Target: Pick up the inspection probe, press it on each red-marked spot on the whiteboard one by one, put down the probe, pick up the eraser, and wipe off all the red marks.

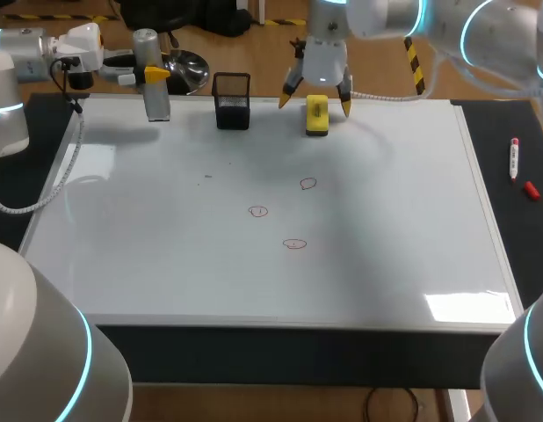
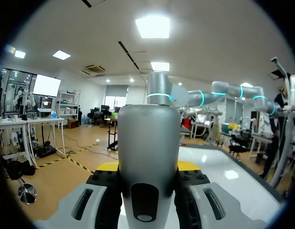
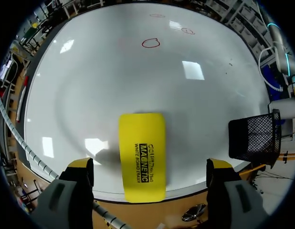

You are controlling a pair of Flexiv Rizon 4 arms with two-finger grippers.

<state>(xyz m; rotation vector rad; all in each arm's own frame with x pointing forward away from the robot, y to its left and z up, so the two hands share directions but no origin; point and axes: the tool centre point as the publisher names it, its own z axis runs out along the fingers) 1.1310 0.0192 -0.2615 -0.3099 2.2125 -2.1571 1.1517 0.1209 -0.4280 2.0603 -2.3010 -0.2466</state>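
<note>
A white whiteboard (image 1: 166,255) covers most of the dark surface (image 1: 528,237). The left arm (image 1: 43,48) comes in at the far left corner. Its left gripper (image 1: 155,74) is pinching the probe (image 1: 155,101), a grey cylinder held upright with a yellow tip pressed on each side. The probe's lower end is at the board's far edge; whether it touches cannot be told. The right arm (image 1: 447,22) reaches in from the far right. Its right gripper (image 1: 314,98) points down with fingers spread wide, holding nothing.

A black mesh cup (image 1: 232,100) stands on the board's far edge, between the probe and the eraser (image 1: 317,115). The yellow eraser lies flat on the board, directly under the right gripper and between its fingers, apart from both.

Three small red marks (image 1: 294,243) sit near the board's middle. A marker (image 1: 515,159) and its red cap (image 1: 532,189) lie on the surface to the board's right.
</note>
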